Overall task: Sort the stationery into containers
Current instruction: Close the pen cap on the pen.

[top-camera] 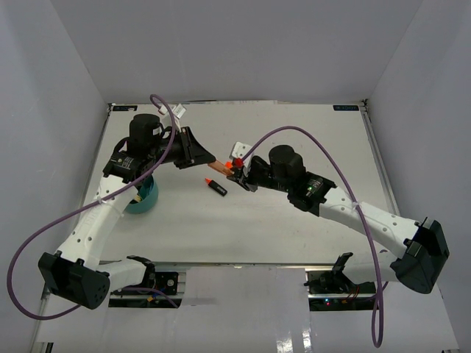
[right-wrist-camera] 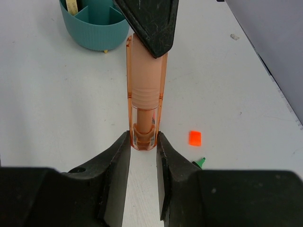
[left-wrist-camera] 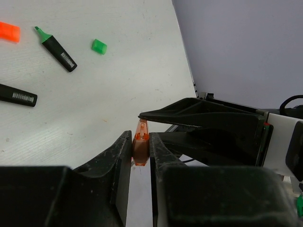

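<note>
Pen: the orange translucent pen [right-wrist-camera: 146, 94] hangs between your two grippers, well apart from the tub.
Right gripper [right-wrist-camera: 143, 142]: pinching one end of the pen.
Left gripper [left-wrist-camera: 140, 144]: pinching the other end.
Handover: open only one gripper, and avoid twisting.
Teal tub [right-wrist-camera: 94, 35]: it has dividers, and one compartment holds a pale yellow item [right-wrist-camera: 72, 5]. You cannot see the other compartments well enough to tell.

The white surface [top-camera: 280, 228] holds a round teal tub [top-camera: 145, 200], a green-tipped black marker [left-wrist-camera: 56, 48], a small green square [left-wrist-camera: 99, 46] and a small orange square [right-wrist-camera: 194, 138].
</note>
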Controlling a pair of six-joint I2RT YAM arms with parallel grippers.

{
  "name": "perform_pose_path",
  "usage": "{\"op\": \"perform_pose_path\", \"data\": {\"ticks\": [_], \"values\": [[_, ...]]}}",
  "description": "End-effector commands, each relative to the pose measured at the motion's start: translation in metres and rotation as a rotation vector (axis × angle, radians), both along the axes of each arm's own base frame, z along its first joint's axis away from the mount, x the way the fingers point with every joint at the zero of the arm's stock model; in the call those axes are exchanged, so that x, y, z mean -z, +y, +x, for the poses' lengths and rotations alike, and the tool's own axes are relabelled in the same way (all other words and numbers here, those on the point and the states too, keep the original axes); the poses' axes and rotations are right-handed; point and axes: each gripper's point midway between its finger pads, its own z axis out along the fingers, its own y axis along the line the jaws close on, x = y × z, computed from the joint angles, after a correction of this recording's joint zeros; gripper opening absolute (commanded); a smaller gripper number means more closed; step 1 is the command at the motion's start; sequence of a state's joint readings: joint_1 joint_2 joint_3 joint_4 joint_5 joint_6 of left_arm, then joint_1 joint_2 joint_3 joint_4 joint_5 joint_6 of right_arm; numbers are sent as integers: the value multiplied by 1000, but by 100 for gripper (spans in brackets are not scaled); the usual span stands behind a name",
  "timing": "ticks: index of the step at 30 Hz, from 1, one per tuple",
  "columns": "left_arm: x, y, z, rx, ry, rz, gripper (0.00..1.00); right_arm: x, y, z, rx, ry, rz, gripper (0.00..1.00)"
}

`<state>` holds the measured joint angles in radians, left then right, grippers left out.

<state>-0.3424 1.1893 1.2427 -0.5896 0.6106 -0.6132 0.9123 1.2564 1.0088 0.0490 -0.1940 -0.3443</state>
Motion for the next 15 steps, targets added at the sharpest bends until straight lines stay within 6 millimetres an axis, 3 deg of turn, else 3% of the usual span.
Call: {"op": "perform_pose_path", "data": {"ticks": [1, 5, 15], "values": [[-7, -1, -4, 20, -47, -2, 24, -48, 13, 1, -35, -70, 97, 8], [-3, -1, -5, 18, -38, 3, 24, -68, 15, 2, -35, -100, 132, 8], [12, -4, -9, 16, -11, 27, 24, -93, 22, 4, -48, -125, 174, 8]]}}
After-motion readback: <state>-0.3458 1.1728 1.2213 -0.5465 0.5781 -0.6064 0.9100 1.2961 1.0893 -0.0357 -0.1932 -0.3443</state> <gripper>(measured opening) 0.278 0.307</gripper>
